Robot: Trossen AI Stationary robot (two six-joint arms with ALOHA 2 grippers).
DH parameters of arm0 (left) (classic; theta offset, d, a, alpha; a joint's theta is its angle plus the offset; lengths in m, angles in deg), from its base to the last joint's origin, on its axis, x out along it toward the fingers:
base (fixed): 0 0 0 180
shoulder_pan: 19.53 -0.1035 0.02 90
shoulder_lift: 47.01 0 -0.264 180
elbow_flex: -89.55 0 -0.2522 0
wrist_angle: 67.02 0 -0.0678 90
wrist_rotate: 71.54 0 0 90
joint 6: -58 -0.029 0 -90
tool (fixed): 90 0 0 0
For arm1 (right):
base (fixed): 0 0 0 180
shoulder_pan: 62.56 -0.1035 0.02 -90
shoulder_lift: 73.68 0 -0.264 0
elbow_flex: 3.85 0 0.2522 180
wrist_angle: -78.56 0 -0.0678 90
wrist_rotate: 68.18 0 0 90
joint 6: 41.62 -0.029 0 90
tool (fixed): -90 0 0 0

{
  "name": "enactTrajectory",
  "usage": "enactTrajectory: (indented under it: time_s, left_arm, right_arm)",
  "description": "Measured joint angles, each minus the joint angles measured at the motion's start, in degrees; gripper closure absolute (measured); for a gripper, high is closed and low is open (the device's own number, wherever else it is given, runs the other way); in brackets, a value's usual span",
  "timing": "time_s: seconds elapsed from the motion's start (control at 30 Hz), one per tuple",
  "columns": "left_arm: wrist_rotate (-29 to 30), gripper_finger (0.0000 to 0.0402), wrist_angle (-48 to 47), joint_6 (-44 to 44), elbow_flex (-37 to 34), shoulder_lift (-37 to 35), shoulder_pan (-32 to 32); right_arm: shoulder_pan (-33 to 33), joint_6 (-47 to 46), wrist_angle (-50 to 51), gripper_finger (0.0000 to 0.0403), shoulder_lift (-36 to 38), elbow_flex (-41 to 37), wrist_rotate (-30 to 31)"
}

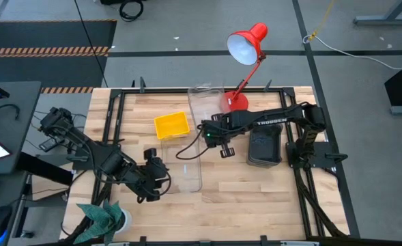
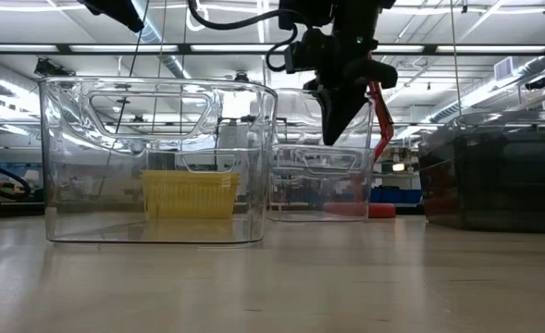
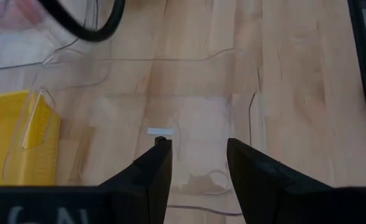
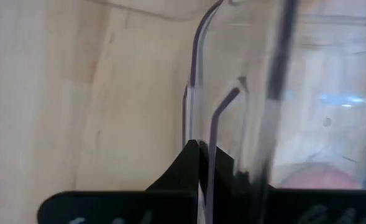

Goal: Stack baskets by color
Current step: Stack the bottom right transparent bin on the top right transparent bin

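Left gripper (image 1: pixel 154 179), fingers apart and empty, at near end of large rectangular clear plastic basket (image 1: pixel 187 167). Farther in, right gripper (image 4: pixel 198 148) pinched shut on wall of second clear basket (image 1: pixel 206 102). Small square yellow basket (image 1: pixel 171 126) far left. Best lifted level, corners aligned over near basket, lowered straight.

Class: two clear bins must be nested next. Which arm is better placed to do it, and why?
Right, probably. The right gripper is shut on the rim of the far clear rectangular plastic bin; the left gripper hangs open over the near clear bin.
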Motion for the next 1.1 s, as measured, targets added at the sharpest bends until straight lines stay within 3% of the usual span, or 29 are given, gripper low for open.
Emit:
enactTrajectory:
  time_s: [0.27,0.53,0.7,1.1]
  left_arm:
    - [0.21,0.0241,-0.95,-0.05,-0.02,0.01,-0.71]
    - [0.5,0.0239,-0.23,-0.25,-0.02,0.01,-0.7]
    - [0.5,0.0226,4.96,-0.51,-0.02,1.87,-0.62]
    - [-5.96,0.0197,16.54,1.62,-0.04,10.14,2.06]
  right_arm:
    - [1.4,-1.06,-0.16,0.0375,-0.14,-0.79,-6.29]
    - [3.88,-2.15,1.31,0.0301,-0.14,0.45,-7.25]
    - [4.06,-3.6,6.54,0.027,0.01,4.1,-7.05]
    - [-1.14,-9.01,7.76,0.0262,5.52,5.04,-7.2]
